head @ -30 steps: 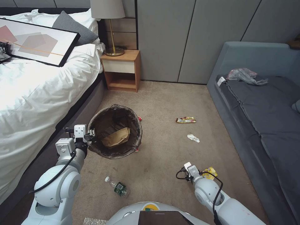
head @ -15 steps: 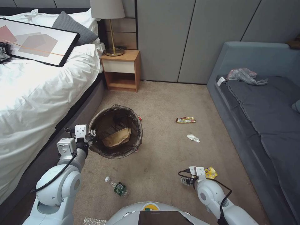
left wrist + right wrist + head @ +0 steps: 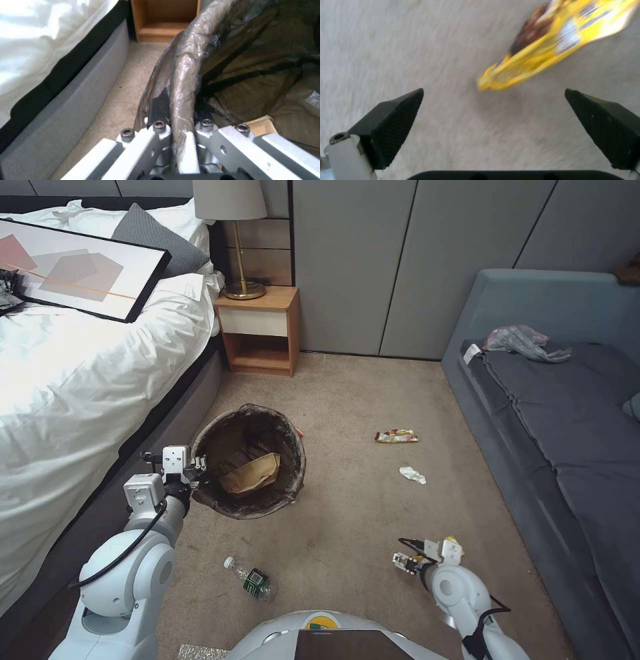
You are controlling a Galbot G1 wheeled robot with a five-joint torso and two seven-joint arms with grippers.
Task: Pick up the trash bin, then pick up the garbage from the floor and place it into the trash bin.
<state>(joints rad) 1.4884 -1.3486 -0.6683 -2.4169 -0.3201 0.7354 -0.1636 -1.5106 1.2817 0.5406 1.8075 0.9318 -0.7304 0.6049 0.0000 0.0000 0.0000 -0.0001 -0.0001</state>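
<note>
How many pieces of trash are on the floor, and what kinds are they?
Snack wrappers: 2, a yellow wrapper under the open right gripper and a multicoloured wrapper
Tissues: 1, a crumpled white tissue
Bottles: 1, a clear bottle
Other: 1, a silvery crinkled piece
Total: at least 5

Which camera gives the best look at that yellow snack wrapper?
The right wrist view: the yellow snack wrapper lies large on the carpet beyond the open right gripper. In the head view it peeks out behind that arm.

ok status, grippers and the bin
Left gripper shut on bag-lined round white plastic trash bin rim. Right gripper open above yellow snack wrapper. Nothing in the way.
</note>
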